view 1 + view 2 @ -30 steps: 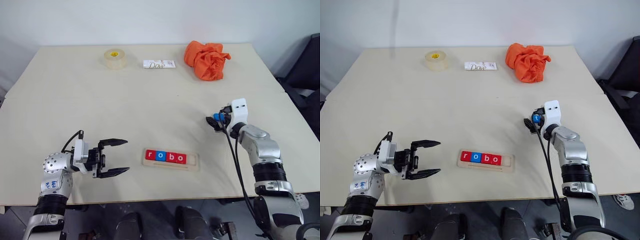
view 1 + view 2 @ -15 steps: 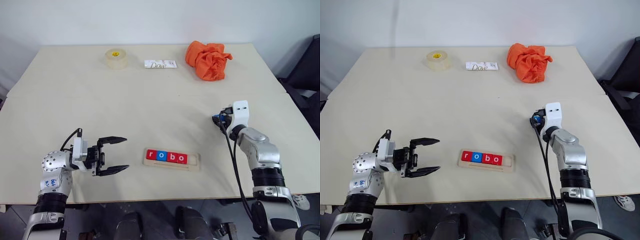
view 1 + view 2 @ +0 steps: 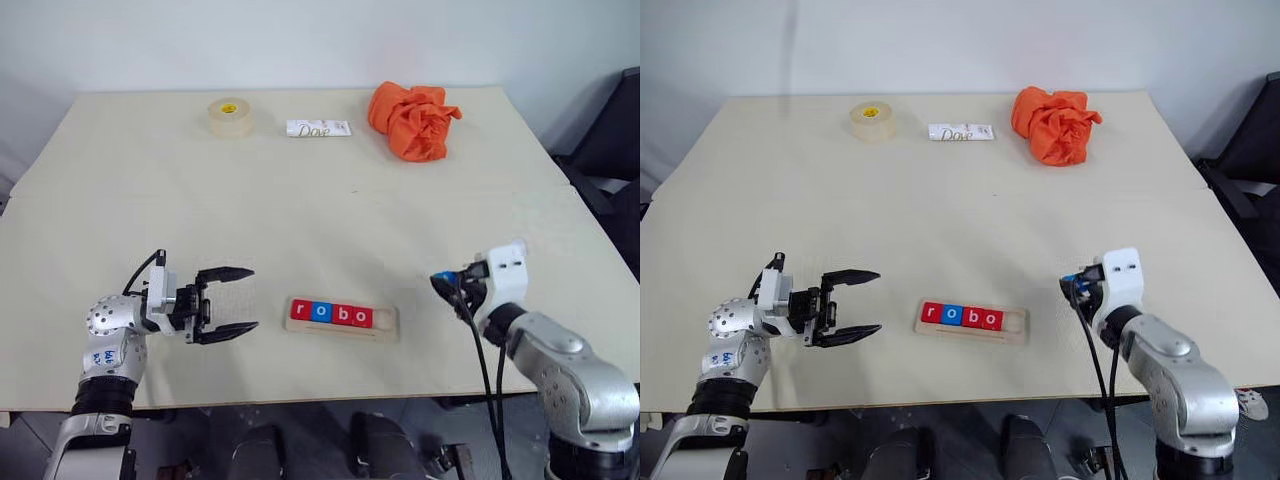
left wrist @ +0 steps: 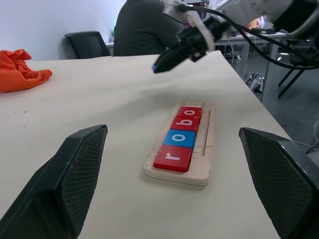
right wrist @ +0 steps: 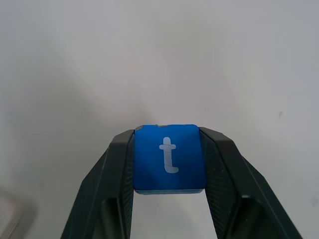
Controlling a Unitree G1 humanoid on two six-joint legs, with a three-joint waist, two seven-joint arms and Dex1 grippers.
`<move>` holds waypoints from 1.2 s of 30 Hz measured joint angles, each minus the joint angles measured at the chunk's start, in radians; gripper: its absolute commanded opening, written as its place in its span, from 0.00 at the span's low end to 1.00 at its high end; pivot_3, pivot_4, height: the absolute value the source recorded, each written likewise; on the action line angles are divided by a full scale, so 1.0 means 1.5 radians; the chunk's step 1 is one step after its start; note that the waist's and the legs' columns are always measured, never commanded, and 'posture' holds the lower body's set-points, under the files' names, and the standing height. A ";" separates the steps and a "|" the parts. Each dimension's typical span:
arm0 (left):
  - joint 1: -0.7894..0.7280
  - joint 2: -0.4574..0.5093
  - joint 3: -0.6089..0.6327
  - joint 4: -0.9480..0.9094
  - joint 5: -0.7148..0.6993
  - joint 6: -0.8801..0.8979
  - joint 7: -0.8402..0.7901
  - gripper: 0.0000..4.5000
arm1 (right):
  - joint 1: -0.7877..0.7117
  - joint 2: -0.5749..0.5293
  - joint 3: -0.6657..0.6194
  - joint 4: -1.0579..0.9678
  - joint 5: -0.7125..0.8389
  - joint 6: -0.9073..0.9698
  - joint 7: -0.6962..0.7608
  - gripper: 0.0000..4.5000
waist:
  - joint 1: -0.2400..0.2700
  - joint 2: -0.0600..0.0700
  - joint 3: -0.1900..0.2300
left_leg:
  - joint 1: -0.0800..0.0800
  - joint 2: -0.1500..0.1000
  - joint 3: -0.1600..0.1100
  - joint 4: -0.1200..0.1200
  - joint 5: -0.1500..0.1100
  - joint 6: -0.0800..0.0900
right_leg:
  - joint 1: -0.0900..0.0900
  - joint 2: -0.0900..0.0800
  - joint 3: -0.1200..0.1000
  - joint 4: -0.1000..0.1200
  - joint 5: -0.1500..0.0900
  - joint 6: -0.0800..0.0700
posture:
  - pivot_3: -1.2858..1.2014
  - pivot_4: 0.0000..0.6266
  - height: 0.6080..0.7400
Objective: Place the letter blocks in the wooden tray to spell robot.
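A blue "t" block (image 5: 169,158) is clamped in the right claw (image 3: 447,285), held above the counter (image 3: 300,210) right of the tray (image 3: 341,320), where "robo" is spelled. The left claw (image 3: 232,301) is held wide open, empty, left of the tray.

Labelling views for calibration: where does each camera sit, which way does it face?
Head stereo pair: on the head, facing forward and down at the beige table; both arms show.
Left wrist: looks along the open left gripper at the pale wooden tray holding red and blue letter tiles "robo".
Right wrist: looks along the right gripper, fingers clamping a blue "t" tile.
Shared: head and left wrist both show tray and right gripper.
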 measured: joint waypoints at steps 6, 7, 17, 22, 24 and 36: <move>-0.007 0.000 -0.006 0.006 0.000 0.000 0.000 1.00 | 0.030 0.022 -0.001 -0.001 -0.003 0.000 -0.029 0.33 | 0.000 0.000 0.000 | 0.000 0.000 0.000 0.000 0.000 0.000 | 0.000 0.000 0.000 0.000 0.000 0.000 | 0.52 0.24 1.00; -0.008 0.000 -0.006 0.007 0.000 0.000 0.000 1.00 | 0.040 0.024 -0.001 -0.001 -0.005 -0.007 -0.033 0.33 | 0.000 0.000 0.000 | 0.000 0.000 0.000 0.000 0.000 0.000 | 0.000 0.000 0.000 0.000 0.000 0.000 | 0.52 0.24 1.00; -0.008 0.003 -0.007 0.008 0.000 0.000 0.000 1.00 | 0.066 0.024 -0.001 0.000 -0.008 -0.039 -0.030 0.92 | 0.000 0.000 0.000 | 0.000 0.000 0.000 0.000 0.000 0.000 | 0.000 0.000 0.000 0.000 0.000 0.000 | 0.52 0.24 1.00; -0.010 0.003 -0.008 0.009 0.000 0.000 0.000 1.00 | 0.065 -0.044 0.002 0.004 -0.007 -0.075 0.031 0.99 | 0.000 0.000 0.000 | 0.000 0.000 0.000 0.000 0.000 0.000 | 0.000 0.000 0.000 -0.001 0.000 0.000 | 0.52 0.24 1.00; -0.012 0.002 -0.010 0.009 0.000 -0.001 0.000 1.00 | 0.062 -0.087 0.005 0.013 -0.007 -0.100 0.073 0.99 | 0.000 0.000 0.000 | 0.000 0.000 0.000 0.000 0.000 0.000 | 0.000 0.000 0.000 -0.001 0.000 0.000 | 0.52 0.24 1.00; 0.009 -0.004 -0.013 -0.015 -0.001 -0.001 0.000 1.00 | -0.048 -0.400 0.144 0.257 -0.084 -0.395 0.457 0.99 | -0.001 -0.001 0.001 | 0.001 0.000 0.000 0.000 0.000 0.000 | 0.001 0.000 0.000 -0.001 0.000 0.001 | 0.52 0.24 1.00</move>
